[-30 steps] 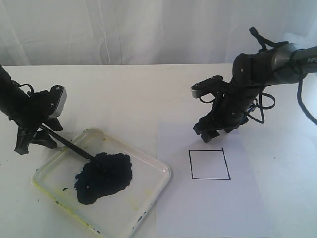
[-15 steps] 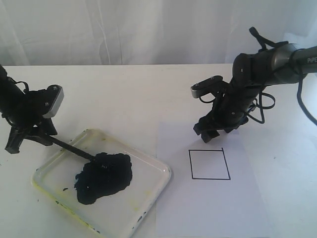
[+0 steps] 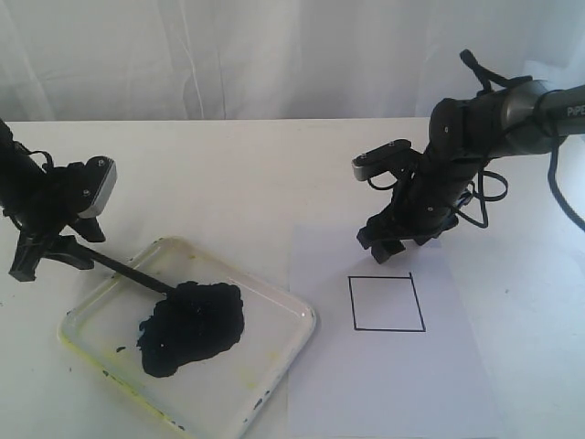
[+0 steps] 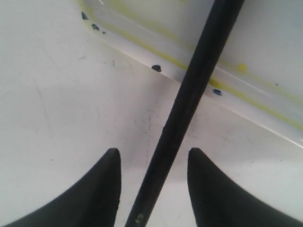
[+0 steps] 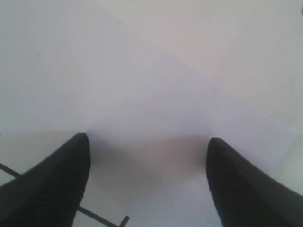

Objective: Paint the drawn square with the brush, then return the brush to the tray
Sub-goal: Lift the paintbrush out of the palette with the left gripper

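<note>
The brush (image 3: 128,272) slants from my left gripper (image 3: 50,259) over the tray (image 3: 292,315) rim, its tip in the black paint blob (image 3: 192,325). In the left wrist view the brush handle (image 4: 189,94) runs between the fingers of the left gripper (image 4: 152,153), which is open, with a gap on each side. It crosses the yellow-stained tray rim (image 4: 142,52). The drawn square (image 3: 387,304) is white inside. My right gripper (image 3: 393,245) hovers open and empty just beyond the square's far side. One corner line of the square (image 5: 94,215) shows near the right gripper (image 5: 147,142).
The white paper sheet (image 3: 384,384) lies right of the tray, overlapped by its right corner. A white curtain hangs behind the white table. Small paint specks dot the tray rim (image 4: 156,68).
Over the last second my left gripper shifted left, away from the tray, and the brush's handle end dropped lower; its tip stayed in the blob. The right arm has not moved.
</note>
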